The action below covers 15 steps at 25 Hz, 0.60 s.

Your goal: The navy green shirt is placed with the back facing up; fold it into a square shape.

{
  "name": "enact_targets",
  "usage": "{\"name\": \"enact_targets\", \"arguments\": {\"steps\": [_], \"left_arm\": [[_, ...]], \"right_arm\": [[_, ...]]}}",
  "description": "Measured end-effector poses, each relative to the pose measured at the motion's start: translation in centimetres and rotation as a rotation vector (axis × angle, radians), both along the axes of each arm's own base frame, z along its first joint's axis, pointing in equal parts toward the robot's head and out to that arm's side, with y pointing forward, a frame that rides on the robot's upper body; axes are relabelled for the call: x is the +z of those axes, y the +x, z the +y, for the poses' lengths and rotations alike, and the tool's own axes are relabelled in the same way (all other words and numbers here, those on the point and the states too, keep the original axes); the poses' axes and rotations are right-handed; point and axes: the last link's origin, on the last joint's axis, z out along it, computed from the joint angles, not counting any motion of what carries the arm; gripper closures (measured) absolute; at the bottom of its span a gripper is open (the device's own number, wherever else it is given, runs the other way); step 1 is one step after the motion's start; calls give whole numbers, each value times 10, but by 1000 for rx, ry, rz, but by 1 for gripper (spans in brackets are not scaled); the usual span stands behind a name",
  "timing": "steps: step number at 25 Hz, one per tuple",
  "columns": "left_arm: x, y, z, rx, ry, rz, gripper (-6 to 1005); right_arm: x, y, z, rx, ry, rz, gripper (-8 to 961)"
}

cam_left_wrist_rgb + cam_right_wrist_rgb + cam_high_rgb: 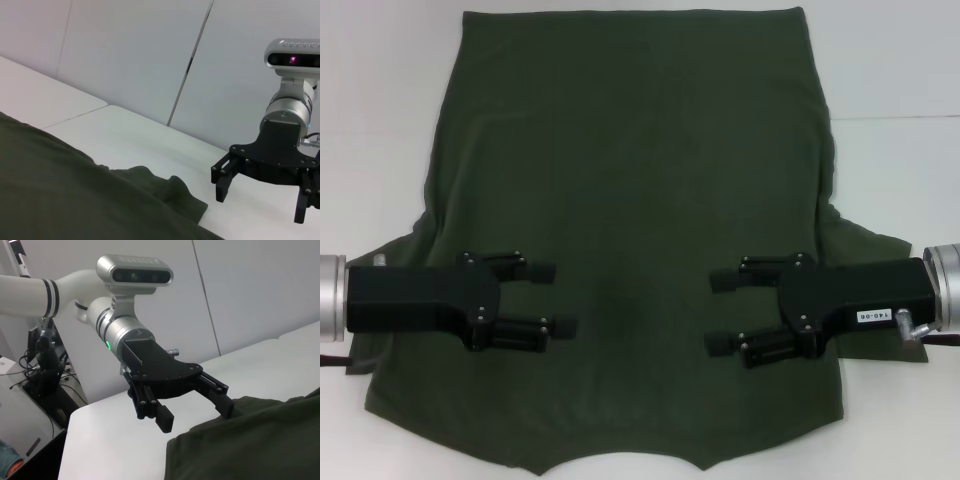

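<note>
— Where are the grippers, and how do the fingers stand?

— The left gripper [552,298] reaches in from the left side over the lower part of the shirt, its two fingers spread well apart with nothing between them. The right gripper [724,312] mirrors it from the right side, fingers just as wide and holding nothing. The two point at each other across the middle of the cloth, well apart. From the wrist views each seems to hang well above the fabric and the table [900,110]; no fingertip touches the cloth.

— And the shirt?

— The shirt [635,170] is dark olive green, plain, and lies spread flat on the white table, covering most of it. A sleeve [865,245] sticks out on each side, close to the grippers, and the one on the right is a little rumpled.
</note>
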Motion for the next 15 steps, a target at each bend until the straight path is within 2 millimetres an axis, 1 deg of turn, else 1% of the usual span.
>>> {"name": "enact_targets", "arguments": {"steps": [15], "left_arm": [[1,0,1,-3,3,6,94]], "right_arm": [[1,0,1,-6,-5,1,37]]}}
